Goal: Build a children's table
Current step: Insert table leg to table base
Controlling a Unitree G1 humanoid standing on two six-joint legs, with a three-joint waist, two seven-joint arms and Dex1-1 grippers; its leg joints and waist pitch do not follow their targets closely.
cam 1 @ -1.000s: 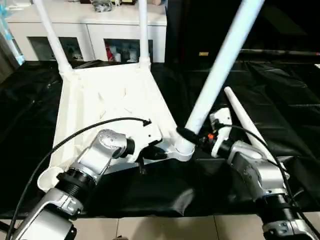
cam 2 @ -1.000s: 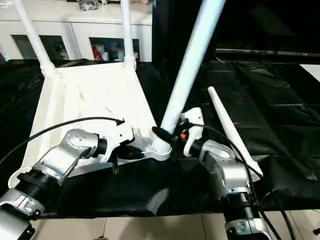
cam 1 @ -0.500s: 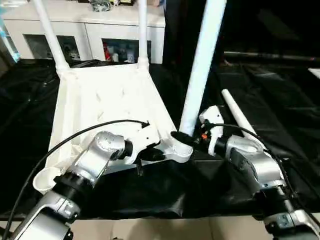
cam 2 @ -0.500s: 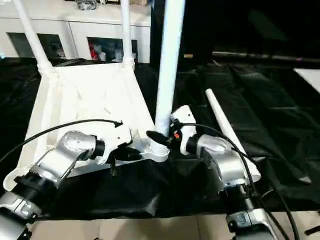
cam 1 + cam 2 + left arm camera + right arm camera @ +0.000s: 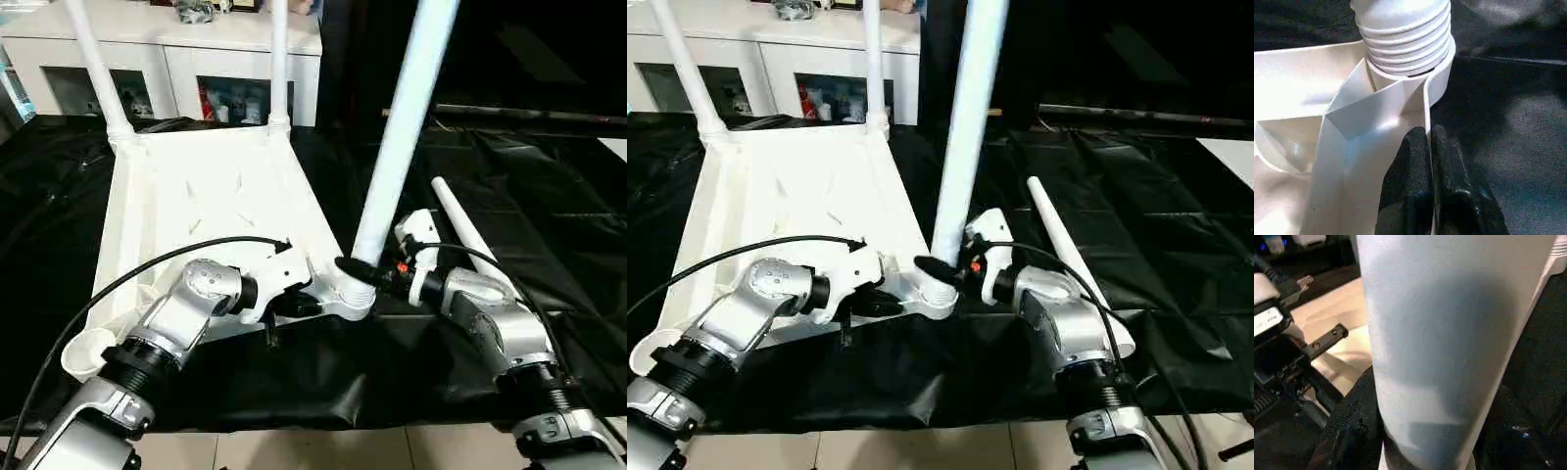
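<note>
The left hand [image 5: 1427,161] pinches the upside-down children's table [image 5: 206,196] by its rim. The right hand [image 5: 364,274] squeezes a white leg [image 5: 397,157] standing in the corner socket [image 5: 348,294].

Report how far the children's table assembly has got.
Done: two far legs stand in the upturned tabletop. In hand: the right gripper holds a third leg in the near corner socket, threads showing, while the left gripper pinches the tabletop rim. Left: the fourth leg lies on the black cloth; one socket stands empty.
</note>
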